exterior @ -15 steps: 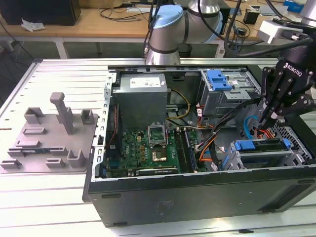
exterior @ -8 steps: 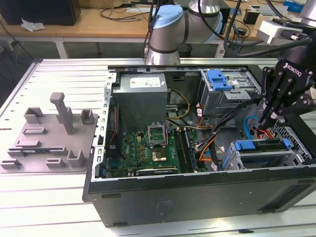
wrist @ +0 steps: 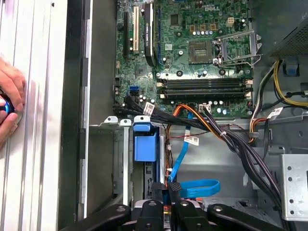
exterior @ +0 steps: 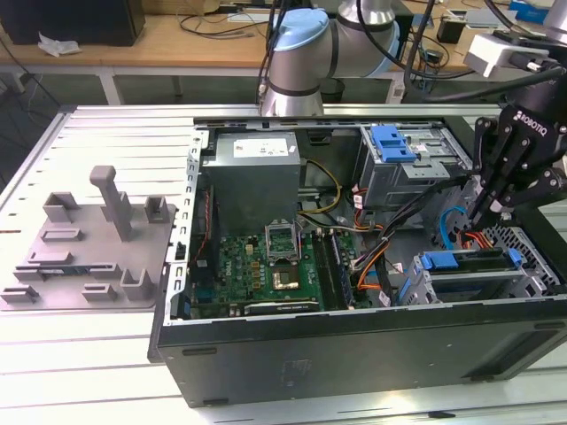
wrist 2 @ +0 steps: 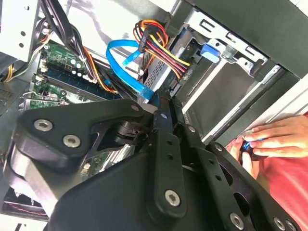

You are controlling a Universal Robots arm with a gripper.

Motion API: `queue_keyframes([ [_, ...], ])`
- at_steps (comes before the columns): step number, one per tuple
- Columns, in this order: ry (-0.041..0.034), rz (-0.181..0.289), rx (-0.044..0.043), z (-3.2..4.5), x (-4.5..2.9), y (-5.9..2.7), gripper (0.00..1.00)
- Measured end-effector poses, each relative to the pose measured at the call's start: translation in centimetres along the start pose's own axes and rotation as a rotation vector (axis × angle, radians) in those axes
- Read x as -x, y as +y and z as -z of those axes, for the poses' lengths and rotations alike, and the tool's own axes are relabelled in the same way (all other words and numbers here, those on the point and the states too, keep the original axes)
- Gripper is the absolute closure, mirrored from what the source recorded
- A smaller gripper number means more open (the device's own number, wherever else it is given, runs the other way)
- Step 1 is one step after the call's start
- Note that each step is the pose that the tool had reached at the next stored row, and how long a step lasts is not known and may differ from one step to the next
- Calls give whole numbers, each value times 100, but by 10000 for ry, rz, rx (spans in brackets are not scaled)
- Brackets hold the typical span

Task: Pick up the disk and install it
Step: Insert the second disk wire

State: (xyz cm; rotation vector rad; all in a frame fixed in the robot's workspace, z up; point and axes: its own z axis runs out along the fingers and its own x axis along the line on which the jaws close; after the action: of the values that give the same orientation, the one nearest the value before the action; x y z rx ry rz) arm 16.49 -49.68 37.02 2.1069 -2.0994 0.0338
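Now my gripper, fingers together and most likely holding some cabling, hangs over the drive cage at the computer case's front corner. The disk sits in that cage, blue-framed; cabling, as I judge it, remains.

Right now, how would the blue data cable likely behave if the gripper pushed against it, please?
The blue data cable is a thin flat ribbon lying in a loose loop, so it would probably bend aside easily. It looks light. One end runs toward the motherboard, so it would likely stay tethered rather than slide away.
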Motion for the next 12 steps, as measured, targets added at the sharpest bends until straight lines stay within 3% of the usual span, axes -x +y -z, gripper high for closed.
queue_keyframes([
  [4, -336, 7, -211, -8, -57, 10, 84],
  [5, -471, 13, -268, -12, -78, 16, 84],
  [6, -551, 17, -298, -16, -100, 24, 84],
  [7, -600, 19, -313, -23, -136, 46, 84],
  [11, -670, 24, -320, -55, -232, 98, 84],
  [12, -739, 29, -324, -72, -282, 104, 84],
])
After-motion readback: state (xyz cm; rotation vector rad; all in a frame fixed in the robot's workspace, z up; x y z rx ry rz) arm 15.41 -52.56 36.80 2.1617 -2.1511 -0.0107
